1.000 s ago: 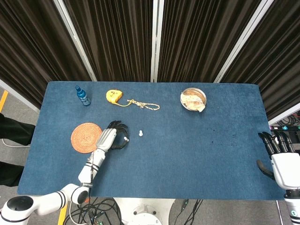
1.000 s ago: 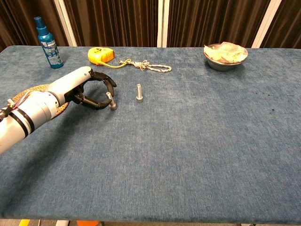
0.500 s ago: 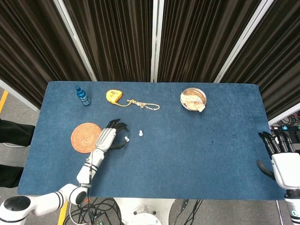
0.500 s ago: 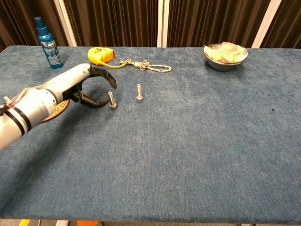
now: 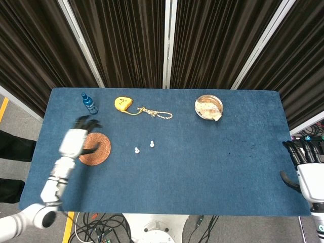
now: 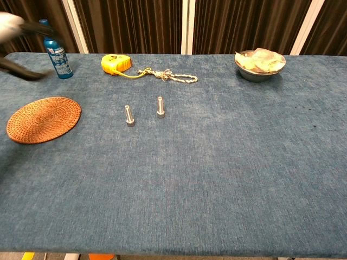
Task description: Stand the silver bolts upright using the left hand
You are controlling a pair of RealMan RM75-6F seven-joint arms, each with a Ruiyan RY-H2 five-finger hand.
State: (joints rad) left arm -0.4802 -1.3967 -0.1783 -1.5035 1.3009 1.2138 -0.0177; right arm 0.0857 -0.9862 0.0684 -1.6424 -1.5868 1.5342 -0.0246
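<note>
1. Both silver bolts stand upright on their heads near the middle-left of the tabletop: the left bolt and the right bolt, near each other but not touching.
2. The left hand is well to the left of the bolts, above the left edge of the woven mat. It holds nothing. It is blurred in both views, so how far its fingers are spread I cannot tell; in the head view they look loosely apart.
3. The right hand sits off the right edge of the tabletop, fingers apart and empty.
4. Judged from how things lie, the standing step looks done for every bolt in view; I see no bolt lying on its side.
5. If that is so, the next move calls only for parking the left hand clear of the blue bottle and the mat, without sweeping back across the bolts, which would topple easily on the soft cloth.
6. The yellow tape measure, its cord and the metal bowl lie far back, out of the way.
</note>
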